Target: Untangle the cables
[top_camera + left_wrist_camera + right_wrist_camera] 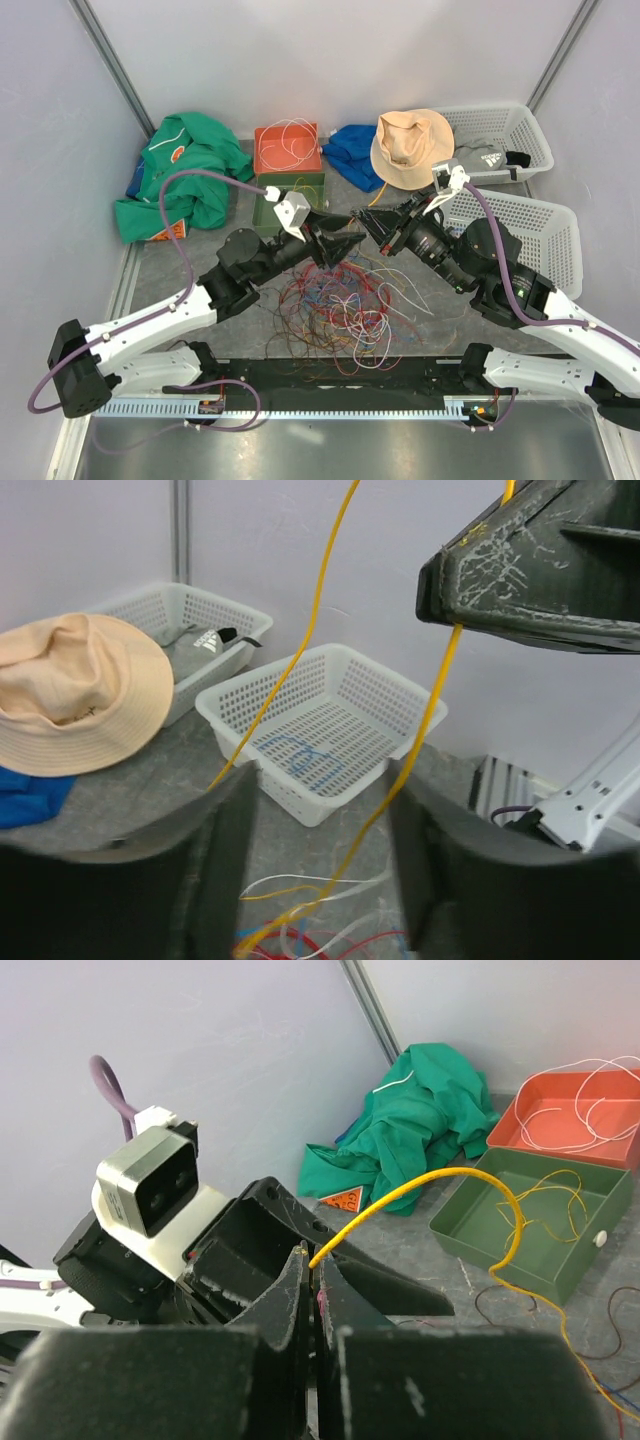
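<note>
The cables (340, 310) lie as a tangle of red, blue, white, orange and purple strands on the grey table between the arms. My right gripper (314, 1260) is shut on the end of a yellow cable (420, 1185), which arcs up and over toward the green tray. In the top view the right gripper (366, 222) sits tip to tip with my left gripper (356, 243) above the tangle. The left gripper (320, 870) is open. The yellow cable (425, 735) hangs between its fingers (215, 865), down to the pile.
An orange tray (262, 160) holds a white strand, and a green tray (262, 212) sits in front of it. Green clothing (185, 170) lies at back left. A blue cloth (350, 150) and tan hat (412, 145) are at the back. Two white baskets (545, 235) (505, 125) stand at right.
</note>
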